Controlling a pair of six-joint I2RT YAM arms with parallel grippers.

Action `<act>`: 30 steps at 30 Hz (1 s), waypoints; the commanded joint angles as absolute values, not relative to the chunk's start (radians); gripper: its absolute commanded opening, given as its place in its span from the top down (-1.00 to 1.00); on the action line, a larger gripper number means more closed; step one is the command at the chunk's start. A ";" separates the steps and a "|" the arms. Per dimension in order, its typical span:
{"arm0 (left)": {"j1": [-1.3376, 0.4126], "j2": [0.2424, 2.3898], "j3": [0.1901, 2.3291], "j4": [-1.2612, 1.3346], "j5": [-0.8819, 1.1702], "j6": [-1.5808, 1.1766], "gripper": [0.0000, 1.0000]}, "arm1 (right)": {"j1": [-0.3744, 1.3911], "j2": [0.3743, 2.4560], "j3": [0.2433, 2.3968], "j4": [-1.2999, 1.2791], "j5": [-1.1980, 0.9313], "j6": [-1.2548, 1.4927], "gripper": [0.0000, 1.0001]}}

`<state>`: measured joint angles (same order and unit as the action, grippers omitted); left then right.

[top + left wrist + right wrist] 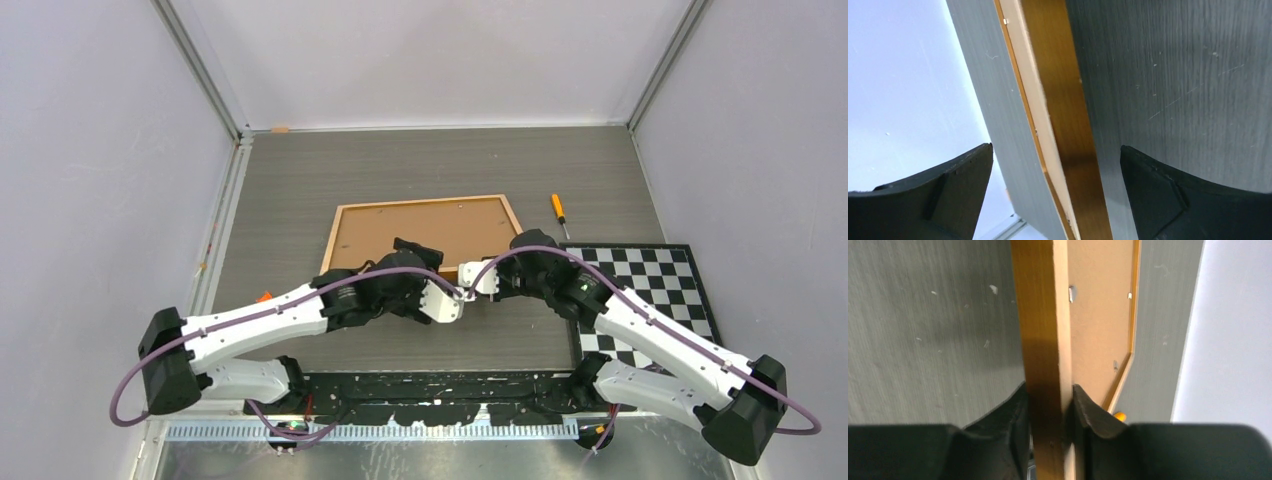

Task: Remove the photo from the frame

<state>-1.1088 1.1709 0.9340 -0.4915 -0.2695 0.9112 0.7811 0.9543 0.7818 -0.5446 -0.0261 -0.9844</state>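
Grey table (420,160): right tool (1049,401) clamps frame (420,228); left tool (1055,156) seemingly apart.

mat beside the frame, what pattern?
Black-and-white checkered mat, clearest in the top external view.

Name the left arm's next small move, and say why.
Probably close the left pincer on the frame, at its near rail. Its fingers stand apart on either side of that rail, while the right pincer already pinches it. The brown backing board is still in, so a two-sided hold seems the sensible start.
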 commanded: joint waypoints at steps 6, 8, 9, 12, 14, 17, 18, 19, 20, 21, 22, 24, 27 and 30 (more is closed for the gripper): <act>-1.133 1.262 0.887 -0.247 -0.451 1.054 -0.43 | 0.778 0.901 0.814 -0.573 -0.125 -0.826 0.88; -1.135 1.277 0.886 -0.242 -0.462 1.056 -0.34 | 0.778 0.894 0.810 -0.570 -0.129 -0.818 0.87; -1.136 1.282 0.883 -0.241 -0.465 1.054 -0.32 | 0.779 0.891 0.810 -0.569 -0.133 -0.814 0.87; -1.141 1.272 0.854 -0.226 -0.451 1.045 -0.39 | 0.778 0.886 0.806 -0.560 -0.130 -0.812 0.87; -1.141 1.257 0.836 -0.224 -0.438 1.028 -0.46 | 0.779 0.885 0.805 -0.559 -0.123 -0.813 0.87; -1.140 1.223 0.820 -0.226 -0.407 1.012 -0.47 | 0.779 0.878 0.801 -0.558 -0.115 -0.813 0.95; -1.139 1.210 0.811 -0.225 -0.400 1.015 -0.48 | 0.779 0.875 0.799 -0.558 -0.112 -0.813 0.97; -1.139 1.196 0.802 -0.224 -0.394 1.019 -0.47 | 0.778 0.872 0.796 -0.559 -0.112 -0.814 0.98; -1.137 1.187 0.792 -0.227 -0.390 1.026 -0.48 | 0.778 0.871 0.795 -0.559 -0.113 -0.814 0.98; -1.138 1.178 0.778 -0.224 -0.390 1.036 -0.48 | 0.778 0.870 0.794 -0.557 -0.114 -0.813 0.99; -1.137 1.178 0.766 -0.217 -0.397 1.043 -0.48 | 0.778 0.868 0.795 -0.557 -0.115 -0.812 0.99; -1.133 1.189 0.766 -0.222 -0.402 1.039 -0.44 | 0.778 0.868 0.798 -0.558 -0.124 -0.814 0.99; -1.133 1.231 0.803 -0.245 -0.416 1.011 -0.11 | 0.778 0.867 0.806 -0.565 -0.134 -0.818 0.99; -1.133 1.266 0.829 -0.239 -0.451 0.997 0.45 | 0.779 0.859 0.821 -0.584 -0.147 -0.819 0.99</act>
